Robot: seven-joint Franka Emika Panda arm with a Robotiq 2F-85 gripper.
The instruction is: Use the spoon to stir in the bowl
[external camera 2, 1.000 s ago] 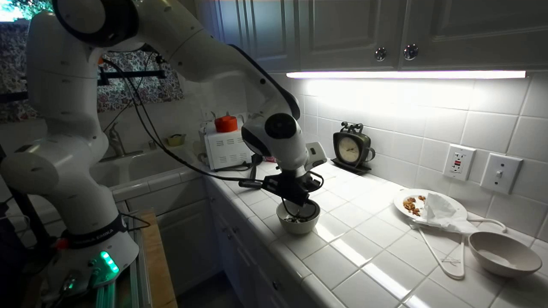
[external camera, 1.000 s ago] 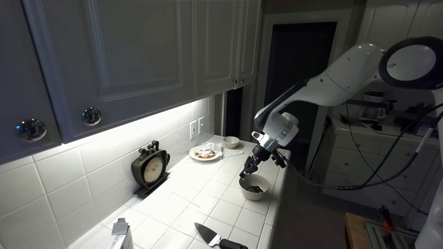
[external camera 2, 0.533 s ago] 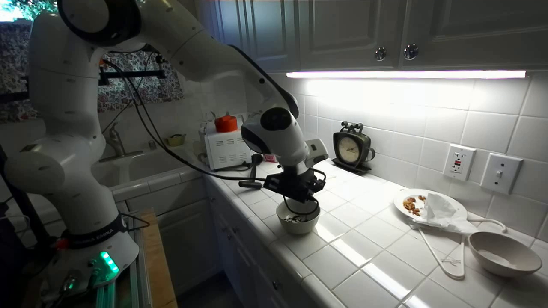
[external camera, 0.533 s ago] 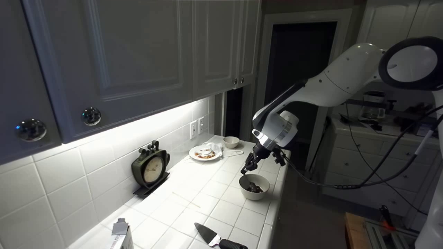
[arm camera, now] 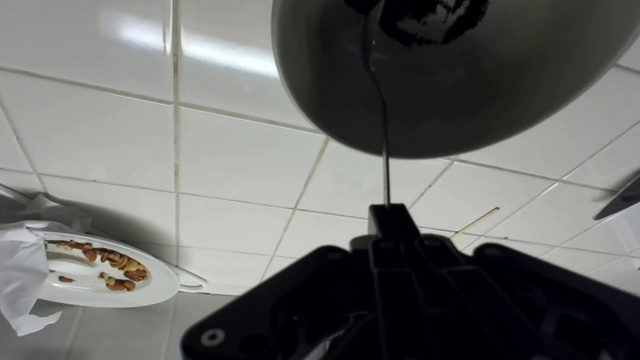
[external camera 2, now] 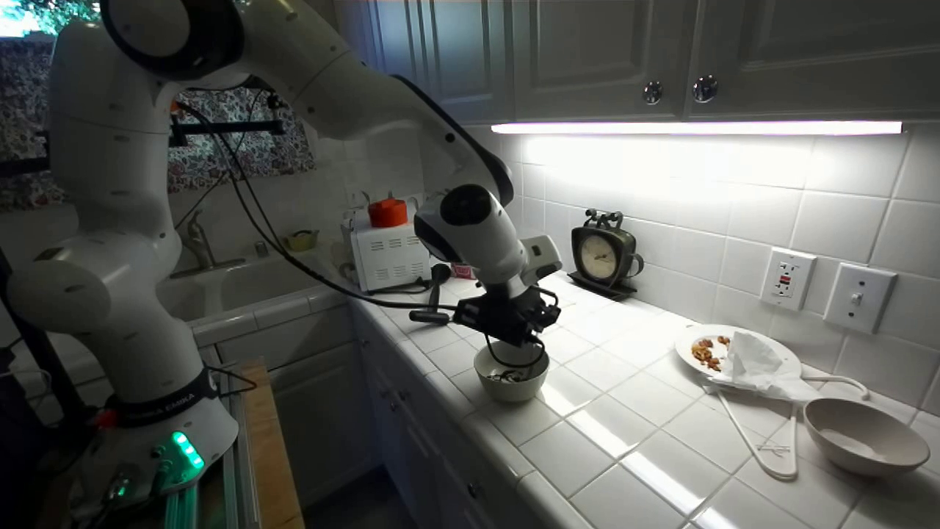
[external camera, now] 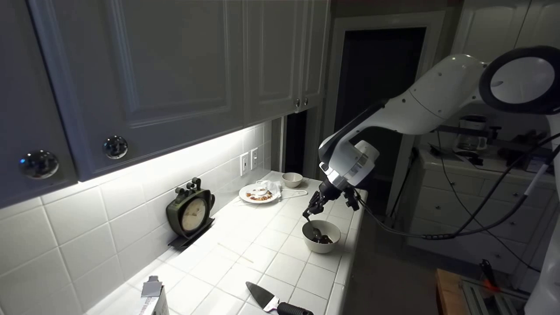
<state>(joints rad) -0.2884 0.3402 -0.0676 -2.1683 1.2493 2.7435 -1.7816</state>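
Observation:
The bowl (external camera: 323, 248) stands on the tiled counter near its front edge, pale outside and darker inside. It also shows in an exterior view (external camera 2: 510, 391) and in the wrist view (arm camera: 450, 125). Dark contents (arm camera: 430, 22) lie at its bottom. My gripper (arm camera: 392, 212) is shut on the end of the spoon's thin handle (arm camera: 384, 120). The handle slants over the bowl's rim, and the spoon's head is down at the dark contents, partly out of frame. In both exterior views the gripper (external camera: 307, 214) (external camera 2: 527, 339) is just above the bowl's rim.
A white plate (arm camera: 162, 290) with food and crumpled paper lies farther along the counter, beside a pale dish (external camera 2: 866, 441) and a white looped object (external camera 2: 780, 470). A dark-bladed server (external camera: 262, 298), a box (external camera: 154, 302) and a green clock-like scale (external camera: 193, 214) also stand or lie there.
My gripper has risen slightly from the bowl's rim and the wrist has tilted a little. The spoon's handle shows more between fingertips and bowl. The bowl has not moved.

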